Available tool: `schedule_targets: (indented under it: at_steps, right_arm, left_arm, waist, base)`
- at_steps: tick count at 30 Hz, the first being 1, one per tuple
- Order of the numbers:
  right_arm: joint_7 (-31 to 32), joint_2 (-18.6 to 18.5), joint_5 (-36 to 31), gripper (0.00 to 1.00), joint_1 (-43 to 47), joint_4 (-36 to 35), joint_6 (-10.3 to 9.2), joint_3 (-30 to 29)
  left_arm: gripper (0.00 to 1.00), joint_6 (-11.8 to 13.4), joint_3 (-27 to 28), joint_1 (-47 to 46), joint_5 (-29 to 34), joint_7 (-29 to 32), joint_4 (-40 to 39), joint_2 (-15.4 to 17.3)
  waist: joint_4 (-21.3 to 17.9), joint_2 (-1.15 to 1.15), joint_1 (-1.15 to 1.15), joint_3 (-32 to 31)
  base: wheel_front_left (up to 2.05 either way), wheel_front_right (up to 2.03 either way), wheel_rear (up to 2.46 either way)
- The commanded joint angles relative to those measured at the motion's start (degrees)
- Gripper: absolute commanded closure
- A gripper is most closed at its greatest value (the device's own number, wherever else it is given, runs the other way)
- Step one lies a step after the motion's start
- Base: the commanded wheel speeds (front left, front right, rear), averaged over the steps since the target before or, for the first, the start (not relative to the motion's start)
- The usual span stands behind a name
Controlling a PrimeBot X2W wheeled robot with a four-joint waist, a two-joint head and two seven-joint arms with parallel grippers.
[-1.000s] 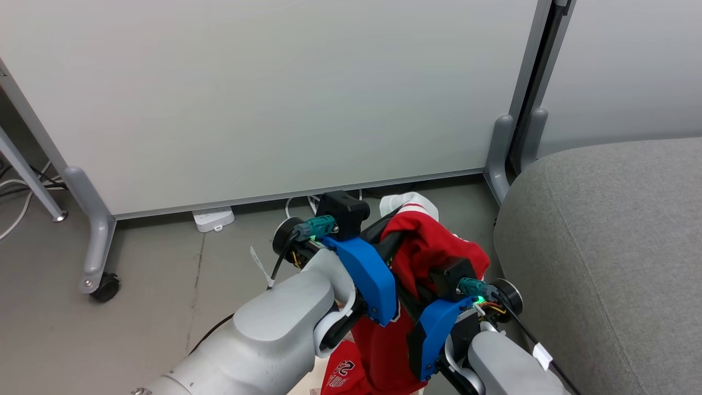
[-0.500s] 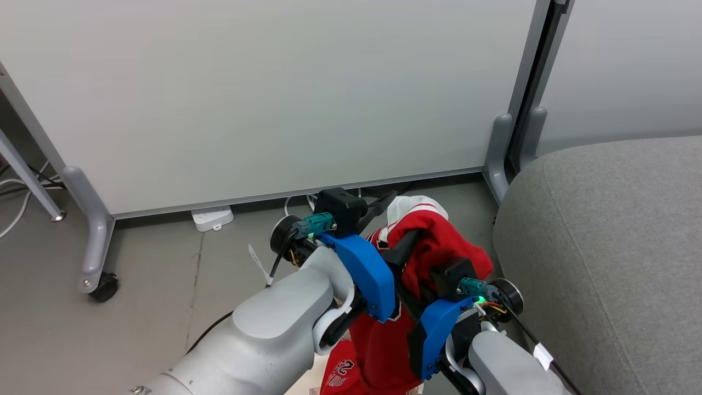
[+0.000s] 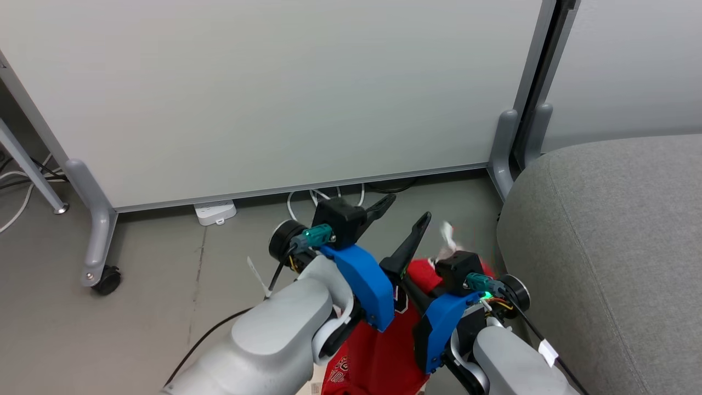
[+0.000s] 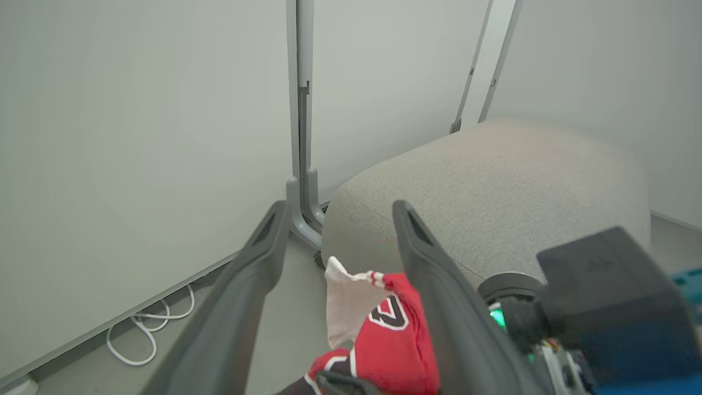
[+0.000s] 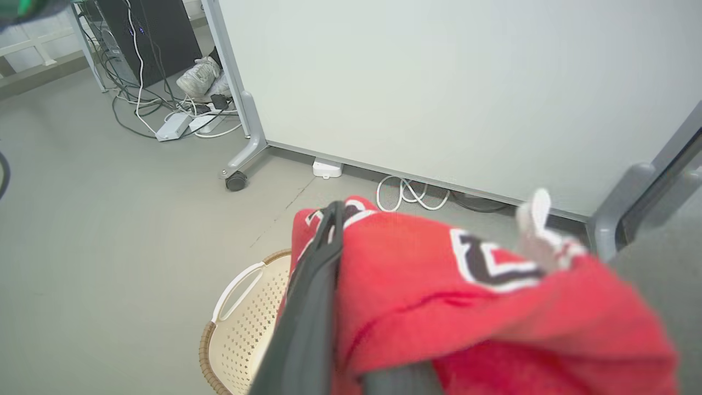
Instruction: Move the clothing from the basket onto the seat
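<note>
Starting at the left, we see the grey floor [image 3: 55,329], the castor [image 3: 107,281] of a pale partition panel [image 3: 274,93], and along the panel's bottom edge a white power strip [image 3: 215,212] and a loop of white cable [image 3: 323,196]. Next comes our left tool [image 3: 407,208], with its two dark fingers spread wide apart, pointing up and to the right and gripping nothing. In the left wrist view red fabric sits low beyond the gap, close to the right-hand finger, and we cannot tell whether it touches. The clothing [image 3: 384,356] is red with white trim and a black-and-white number. It hangs between our two forearms, with its top bunched at our right tool [image 5: 334,236]. A white corner of it above that tool is blurred. The right tool's fingers are together, clamped on the clothing, and in the right wrist view the fabric is heaped over and beside the one finger we can make out. Below it in that view the basket [image 5: 241,329] stands on the floor, cream and perforated, with a brown rim and a white handle. The hanging fabric hides most of its inside. At the far right is the seat [image 3: 614,247], broad, grey and rounded. The clothing hangs just off its left edge, over the floor and above the basket, not yet on the cushion.
</note>
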Motion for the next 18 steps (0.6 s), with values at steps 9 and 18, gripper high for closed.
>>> schedule_targets:
  at_steps: [9,18]
  right_arm:
    - [-1.1,-0.1,-1.6,1.0,-0.4,0.5,-0.04,-2.5]
    - [-1.2,-0.1,-2.8,1.0,0.1,0.0,-0.04,-4.6]
  left_arm:
    - [0.0,-0.4,12.8,13.3,12.4,-0.2,-8.9,4.0]
    - [0.0,-1.2,27.9,29.0,24.5,-0.2,-18.2,7.4]
  waist:
    - [0.6,0.0,0.0,0.8]
    - [0.7,0.0,0.0,0.9]
  base:
    - [0.0,0.0,0.0]
    - [0.0,0.0,0.0]
